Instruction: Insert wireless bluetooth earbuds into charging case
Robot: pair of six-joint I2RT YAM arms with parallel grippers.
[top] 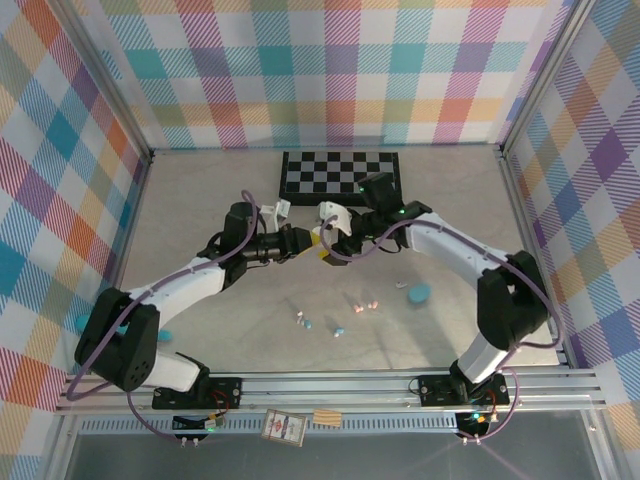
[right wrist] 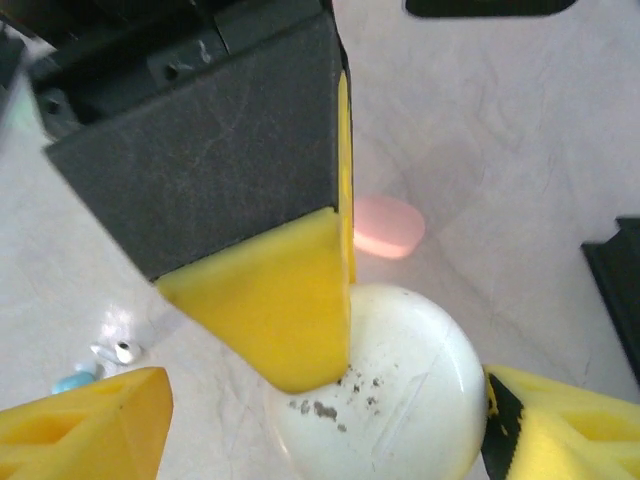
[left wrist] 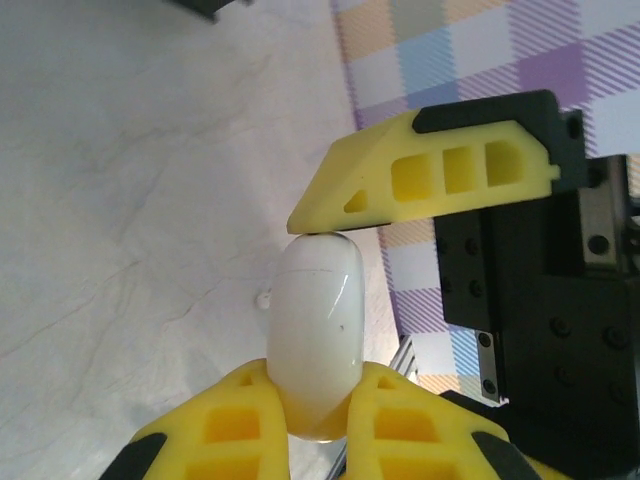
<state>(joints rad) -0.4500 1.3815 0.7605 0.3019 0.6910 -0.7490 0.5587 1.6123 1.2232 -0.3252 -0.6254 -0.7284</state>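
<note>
Above the middle of the table, my left gripper is shut on a closed white charging case, which stands up from between its yellow fingers. My right gripper faces it, open. One of its fingers touches the top end of the case in the left wrist view. In the right wrist view the case lies between my spread right fingers, well apart from the left one. Tiny earbuds in pink, teal and white lie scattered on the table in front of the grippers. A white one and a teal one show below the case.
A pink case lies on the table beyond the white one. A teal case sits to the right of the earbuds. More teal pieces lie by the left arm's base. A checkerboard lies at the back, and plaid walls enclose the table.
</note>
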